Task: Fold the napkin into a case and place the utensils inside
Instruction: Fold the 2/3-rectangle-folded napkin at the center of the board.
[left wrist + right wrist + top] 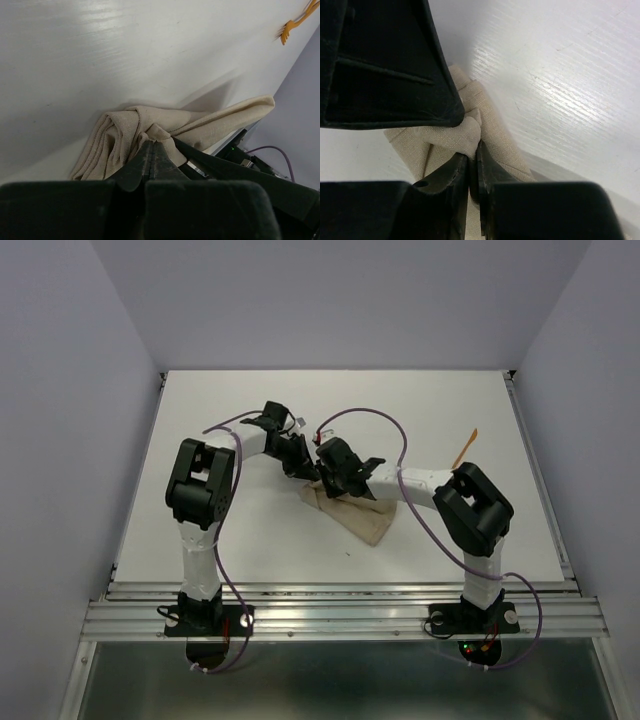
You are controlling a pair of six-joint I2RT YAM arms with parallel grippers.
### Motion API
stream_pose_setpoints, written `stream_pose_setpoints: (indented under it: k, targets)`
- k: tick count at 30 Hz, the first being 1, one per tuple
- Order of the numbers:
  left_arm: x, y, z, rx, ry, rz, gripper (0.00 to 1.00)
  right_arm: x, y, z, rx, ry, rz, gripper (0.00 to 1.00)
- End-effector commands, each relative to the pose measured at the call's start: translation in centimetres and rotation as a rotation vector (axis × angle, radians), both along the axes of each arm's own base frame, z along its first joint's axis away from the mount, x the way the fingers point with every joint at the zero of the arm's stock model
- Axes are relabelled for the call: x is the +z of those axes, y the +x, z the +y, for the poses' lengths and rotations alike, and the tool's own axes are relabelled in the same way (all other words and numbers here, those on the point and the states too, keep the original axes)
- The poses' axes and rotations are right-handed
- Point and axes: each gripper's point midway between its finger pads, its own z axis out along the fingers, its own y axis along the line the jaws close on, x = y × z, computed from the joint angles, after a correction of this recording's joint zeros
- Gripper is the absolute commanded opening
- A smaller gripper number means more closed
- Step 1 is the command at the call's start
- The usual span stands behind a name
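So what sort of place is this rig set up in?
Likely a lab test cell, not a home: bare white table, aluminium rails along its near edge, plain pale walls closing it in on three sides.

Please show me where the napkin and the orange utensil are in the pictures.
napkin (365, 522): top external view, on its uncovered near part.
orange utensil (288, 31): left wrist view, on its pronged end.

Two white-linked arms (196, 558) with black joints (201, 483), trailing looping purple cables (372, 412).
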Motion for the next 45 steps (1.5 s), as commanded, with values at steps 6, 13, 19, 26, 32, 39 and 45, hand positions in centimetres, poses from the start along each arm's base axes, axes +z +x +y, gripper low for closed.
stream_pose_setpoints:
  k: [6, 13, 19, 26, 32, 39, 45]
  targets:
    - [-0.6, -3.4, 1.4, -0.083, 0.006, 0.021, 0.00, 4.5, 0.1, 0.5, -0.012, 0.055, -0.081, 0.17]
    - [-2.1, -4.4, 3.1, -0.076, 0.048, 0.046, 0.00, 3.2, -2.4, 1.1, 0.025, 0.042, -0.043, 0.16]
    - [-2.2, -4.1, 3.6, -0.060, 0.055, 0.040, 0.00, 1.2, -4.8, 1.2, 0.018, 0.011, -0.012, 0.15]
    - [-2.9, -4.6, 3.8, -0.058, 0.062, 0.055, 0.00, -1.1, -6.3, 1.2, -0.077, -0.030, -0.019, 0.20]
    - [-4.4, -5.5, 4.7, -0.055, 0.104, 0.084, 0.00, 1.0, -6.2, 1.6, -0.110, 0.008, -0.059, 0.52]
    - [-5.0, -5.4, 5.4, -0.042, 0.122, 0.091, 0.00, 7.8, -7.3, 2.9, -0.002, 0.155, -0.098, 0.55]
    - [-5.2, -5.3, 5.5, -0.042, 0.125, 0.088, 0.00, 7.7, -3.9, -0.9, -0.094, 0.212, -0.028, 0.55]
